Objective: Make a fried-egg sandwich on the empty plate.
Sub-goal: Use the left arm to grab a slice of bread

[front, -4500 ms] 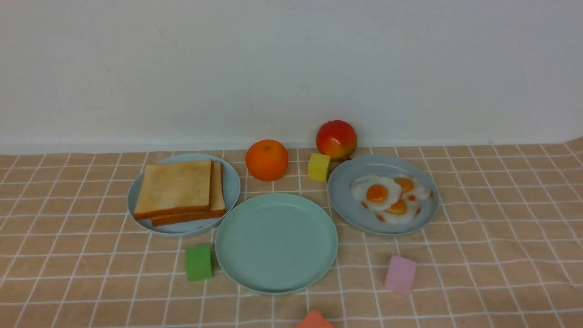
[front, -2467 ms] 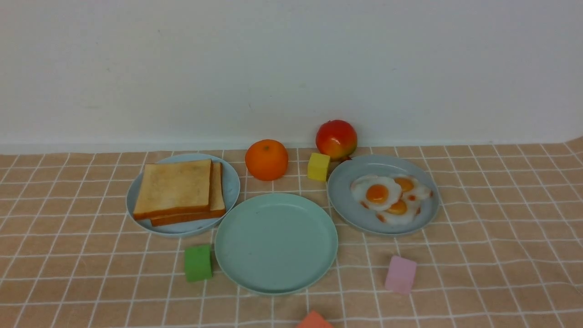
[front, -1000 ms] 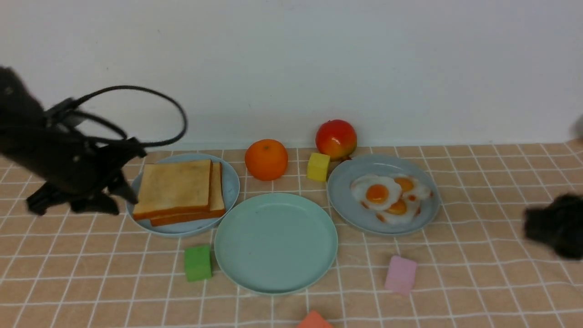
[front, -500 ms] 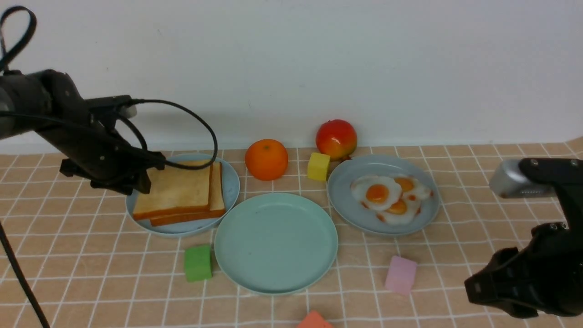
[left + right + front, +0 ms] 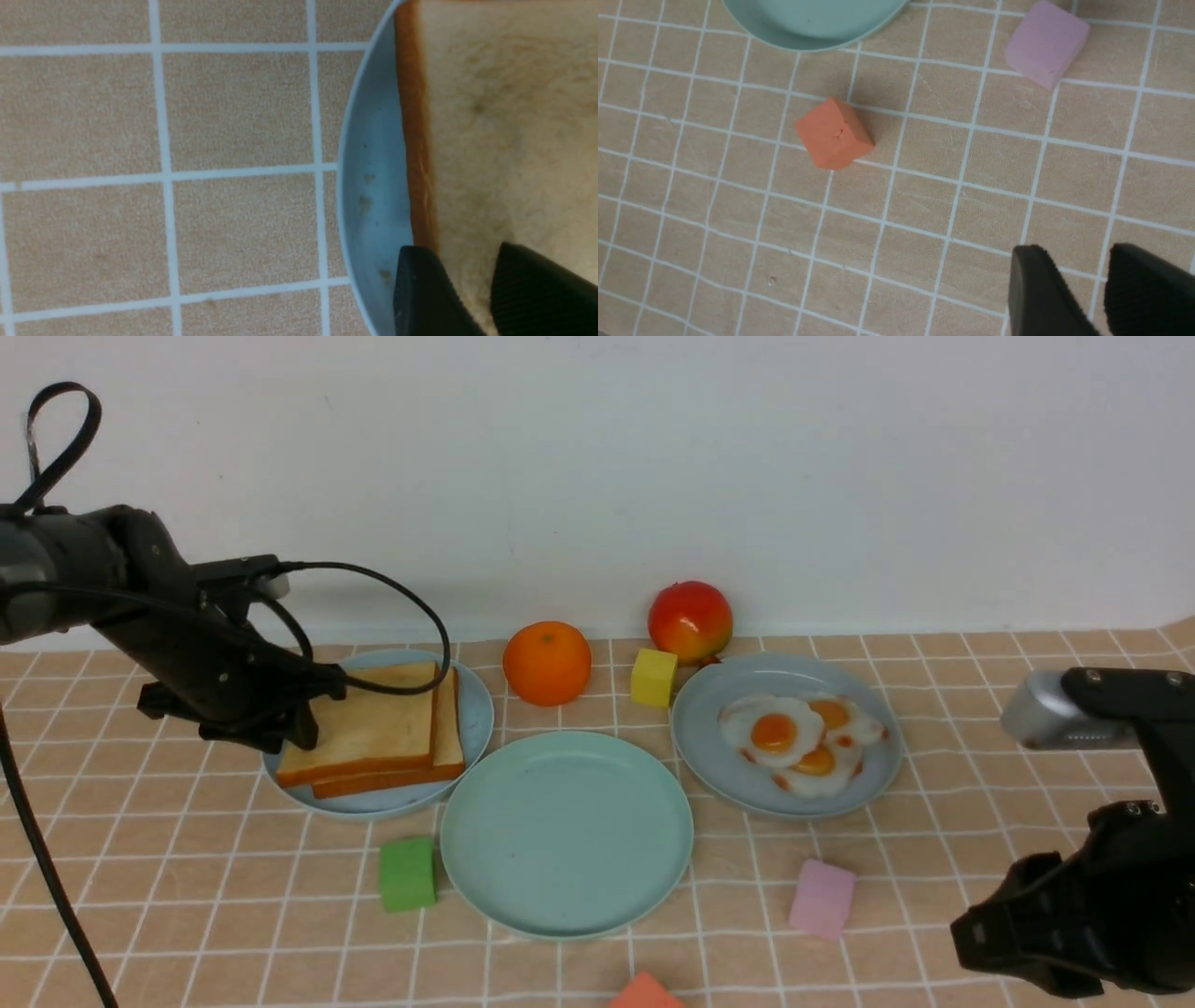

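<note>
Nothing assembled yet: round mint-green plate (image 5: 566, 835) lies bare mid-bench (image 5: 980, 756), golden square toast slices (image 5: 373, 728) and white fried eggs (image 5: 794, 737) sit on neighbouring plates, and left pincer (image 5: 467, 254), narrowly parted and empty, is poised at the toast edge.

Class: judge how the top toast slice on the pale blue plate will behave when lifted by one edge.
The top toast slice looks flat with straight crust edges, so it probably stays stiff. It rests on a second slice, so a push would likely slide it. Its matte, grainy face should give the left gripper fair grip.
</note>
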{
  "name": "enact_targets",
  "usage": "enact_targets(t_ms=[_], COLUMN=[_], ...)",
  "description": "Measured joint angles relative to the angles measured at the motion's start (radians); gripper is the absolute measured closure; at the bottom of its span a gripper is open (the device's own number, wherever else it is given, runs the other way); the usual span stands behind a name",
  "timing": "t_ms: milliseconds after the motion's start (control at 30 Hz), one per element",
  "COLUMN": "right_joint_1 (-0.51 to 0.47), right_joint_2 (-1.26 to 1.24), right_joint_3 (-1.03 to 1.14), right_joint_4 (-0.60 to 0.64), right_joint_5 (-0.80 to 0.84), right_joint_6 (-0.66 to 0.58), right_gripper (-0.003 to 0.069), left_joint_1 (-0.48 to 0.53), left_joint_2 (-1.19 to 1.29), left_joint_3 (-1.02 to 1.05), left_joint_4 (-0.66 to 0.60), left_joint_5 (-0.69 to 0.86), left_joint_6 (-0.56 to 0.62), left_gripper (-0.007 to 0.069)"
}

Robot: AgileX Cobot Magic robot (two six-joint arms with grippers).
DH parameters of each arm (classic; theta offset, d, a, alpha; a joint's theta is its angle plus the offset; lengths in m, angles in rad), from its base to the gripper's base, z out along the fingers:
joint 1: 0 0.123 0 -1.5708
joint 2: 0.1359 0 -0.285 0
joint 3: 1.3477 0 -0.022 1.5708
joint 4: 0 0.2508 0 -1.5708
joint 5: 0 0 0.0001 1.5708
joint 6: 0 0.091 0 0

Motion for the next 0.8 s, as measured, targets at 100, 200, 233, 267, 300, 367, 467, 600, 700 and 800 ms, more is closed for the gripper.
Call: enact_targets(t_ms=[100,200,233,267,300,367,467,600,700,800], right_joint_1=[0.0,0.0,0.0,0.0,0.0,0.0,0.0,0.0,0.0,0.0], right_joint_2=[0.0,0.0,0.0,0.0,0.0,0.0,0.0,0.0,0.0,0.0], right_joint_3=[0.0,0.0,0.0,0.0,0.0,0.0,0.0,0.0,0.0,0.0], right_joint_4=[0.009,0.027,0.031,0.034,0.034,0.034,0.034,0.034,0.037,0.037], right_joint_5=[0.006,0.011,0.016,0.021,0.028,0.04,0.048,0.051,0.054,0.059], right_joint_6=[0.0,0.0,-0.001,-0.001,-0.001,-0.001,-0.001,-0.004,-0.019,-0.022], right_gripper=[0.0419,0.0419,0.0419,0.0419,0.0419,0.0419,0.0419,0.0419,0.0419,0.0419], left_joint_1=[0.004,0.008,0.008,0.008,0.008,0.008,0.008,0.008,0.007,0.007], left_joint_2=[0.016,0.023,0.023,0.023,0.022,0.021,0.003,-0.028,-0.06,-0.08], left_joint_3=[-0.008,-0.013,-0.013,-0.014,-0.015,-0.015,-0.013,-0.005,-0.003,-0.002], left_joint_4=[-0.008,-0.019,-0.021,-0.022,-0.021,-0.015,-0.014,-0.013,-0.031,-0.049], left_joint_5=[0.016,0.027,0.027,0.028,0.031,0.032,0.048,0.083,0.1,0.1], left_joint_6=[0.0,0.003,0.004,0.005,0.007,0.008,0.008,0.014,0.033,0.033], left_gripper=[0.0389,0.0449,0.0477,0.0519,0.0577,0.0638,0.0638,0.0638,0.0638,0.0638])
